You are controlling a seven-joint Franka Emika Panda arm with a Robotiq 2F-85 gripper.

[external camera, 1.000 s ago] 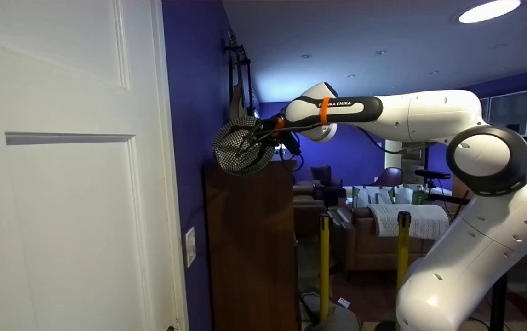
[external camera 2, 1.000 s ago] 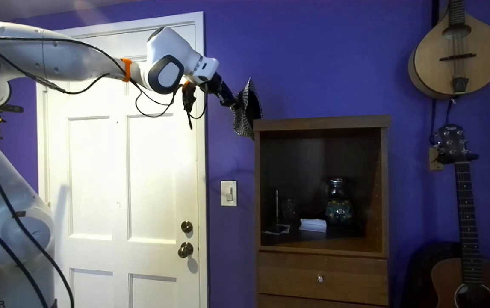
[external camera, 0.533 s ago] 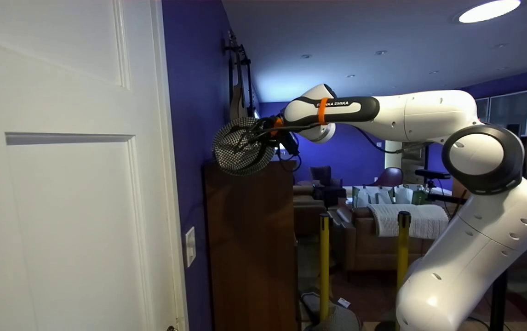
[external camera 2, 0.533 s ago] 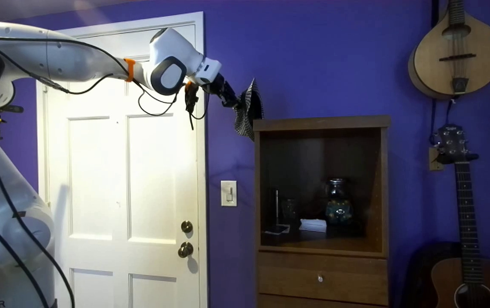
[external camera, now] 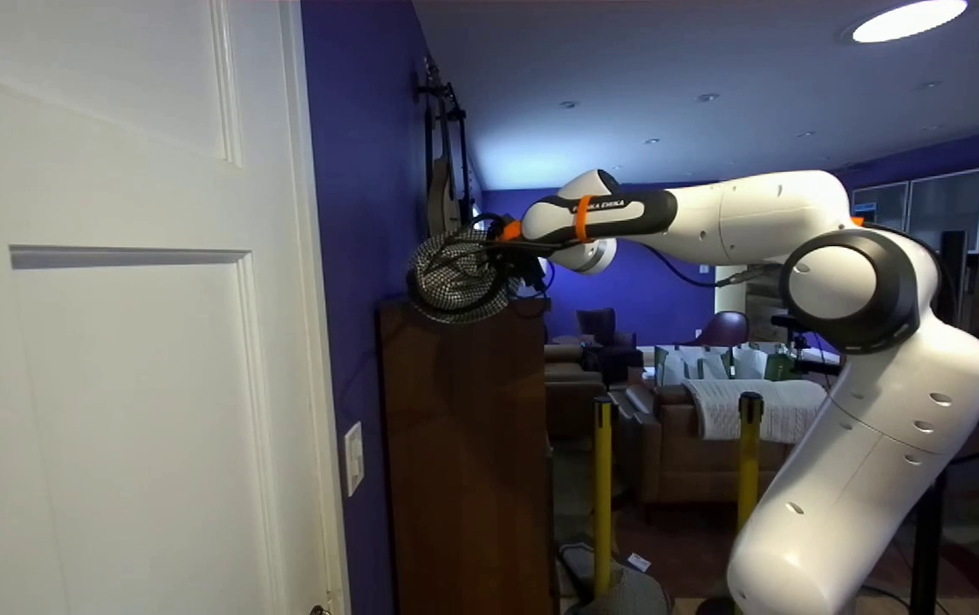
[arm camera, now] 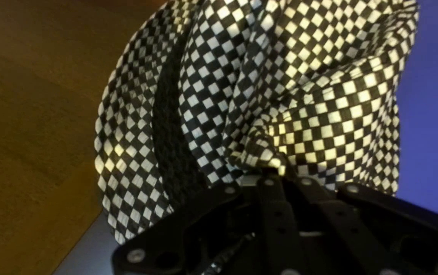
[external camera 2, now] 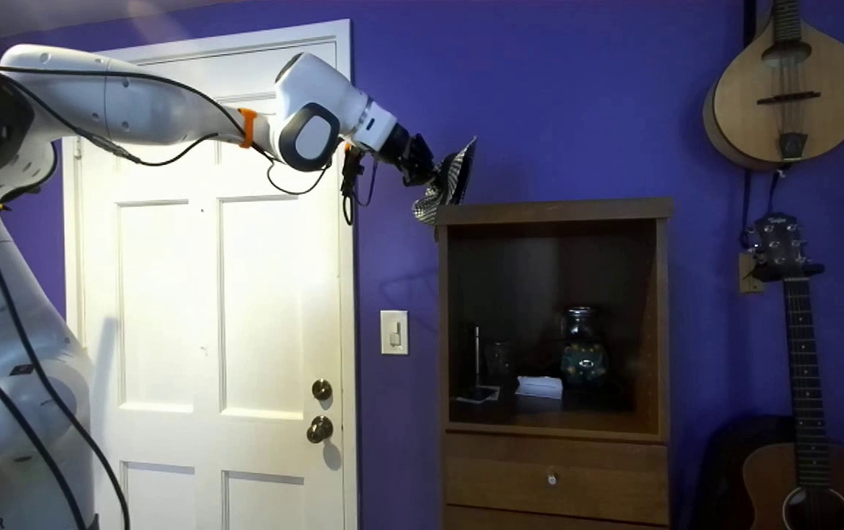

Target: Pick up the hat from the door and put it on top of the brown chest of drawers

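The hat is brimmed, with a black-and-white check and a dark band; it shows in both exterior views [external camera: 447, 278] [external camera 2: 457, 175]. In the wrist view the hat [arm camera: 330, 126] fills the middle, its crown creased. My gripper [arm camera: 272, 173] is shut on a pinched fold of the crown; it also shows in an exterior view [external camera 2: 433, 175]. The hat hangs tilted at the top left corner of the brown chest of drawers [external camera 2: 554, 210], its brim partly above the top's edge. I cannot tell whether they touch. The white door [external camera 2: 205, 294] is behind the arm.
A light switch [external camera 2: 394, 333] is on the purple wall [external camera 2: 584, 103]. A mandolin-like instrument [external camera 2: 786, 96] and a guitar [external camera 2: 797, 353] are right of the chest. A jar [external camera 2: 582, 350] stands in its open shelf. Yellow posts [external camera: 603, 495] and a sofa [external camera: 703, 470] stand beyond.
The arm has carried the hat toward the chest, rightward in an exterior view. The hat has tilted further, and its brim now reaches over the chest's top edge. The gripper stays shut on it.
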